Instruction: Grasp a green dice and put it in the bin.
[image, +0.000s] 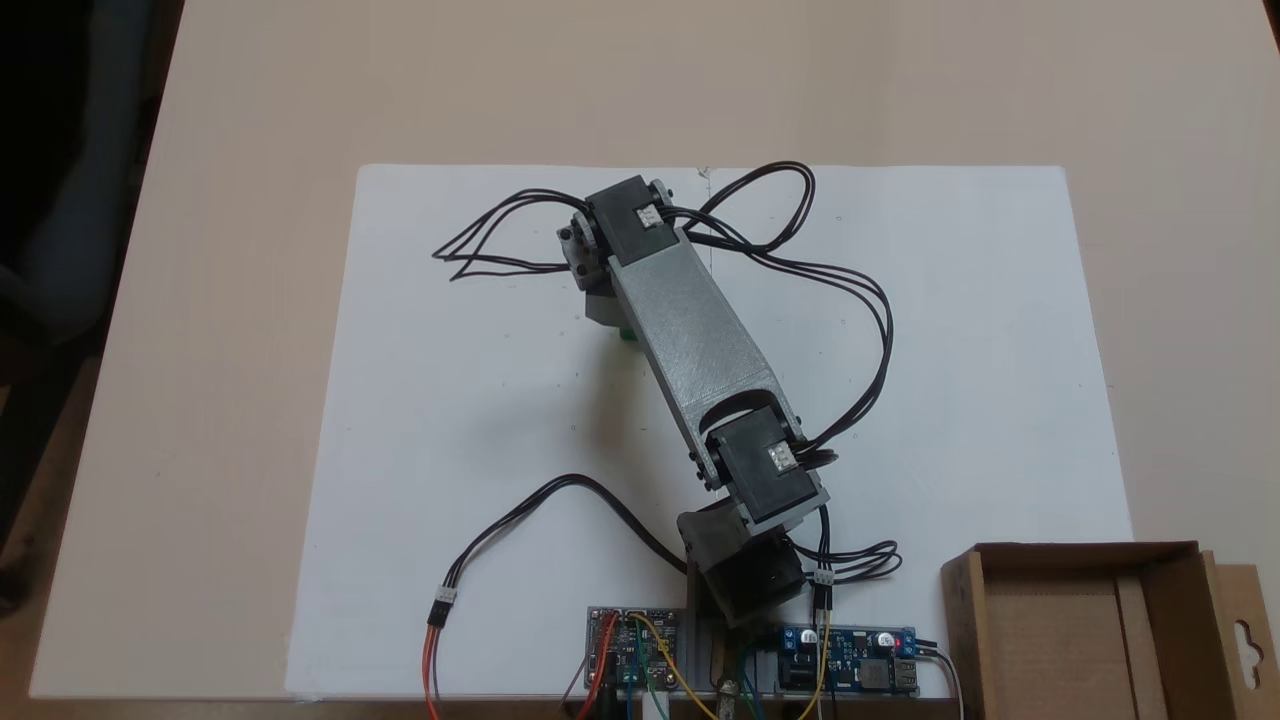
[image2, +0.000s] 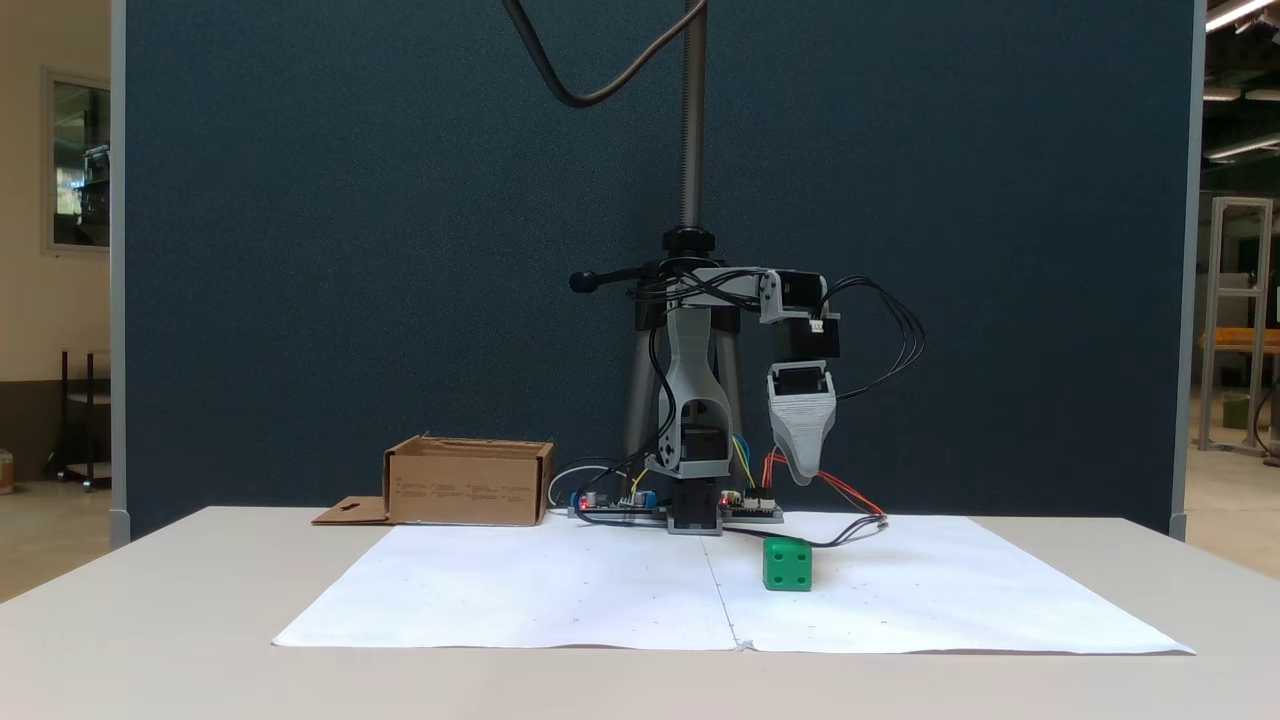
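Directly below the gripper (image2: 803, 478) the green dice (image2: 787, 564) sits untouched on the white paper (image2: 550, 590); whether the jaws are parted I cannot tell. Grasping and carrying remain, since the bin (image2: 468, 485) stands well apart, off to the gripper's side.

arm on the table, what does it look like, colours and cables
The arm has grey ridged plastic links joined by black boxy motors carrying small white plugs. Thin black cables loop along it. The gripper is a grey plastic wedge tapering to a point.
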